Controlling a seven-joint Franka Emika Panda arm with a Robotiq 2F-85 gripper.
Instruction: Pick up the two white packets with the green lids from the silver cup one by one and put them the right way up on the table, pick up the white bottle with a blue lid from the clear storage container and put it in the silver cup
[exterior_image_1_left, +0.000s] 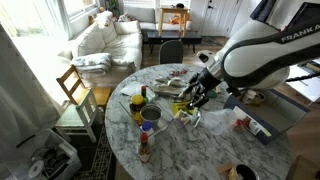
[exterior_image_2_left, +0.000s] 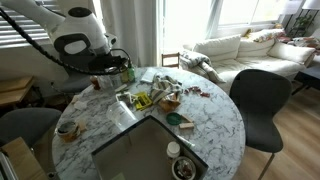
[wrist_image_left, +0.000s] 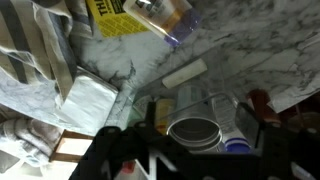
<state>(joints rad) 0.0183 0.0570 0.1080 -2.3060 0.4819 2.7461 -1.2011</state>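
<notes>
Progress is hard to judge. In the wrist view a pale strip lies flat at 12 o'clock from the cup (possibly a packet, too blurred to say). The cup sits low in that view, its mouth dark, with no packets and no bottle showing inside. A blue patch sits at its 4 o'clock, perhaps the bottle's lid. The gripper hangs above, jaws spread, holding nothing. Getting the bottle into the cup seems to be what is left.
</notes>
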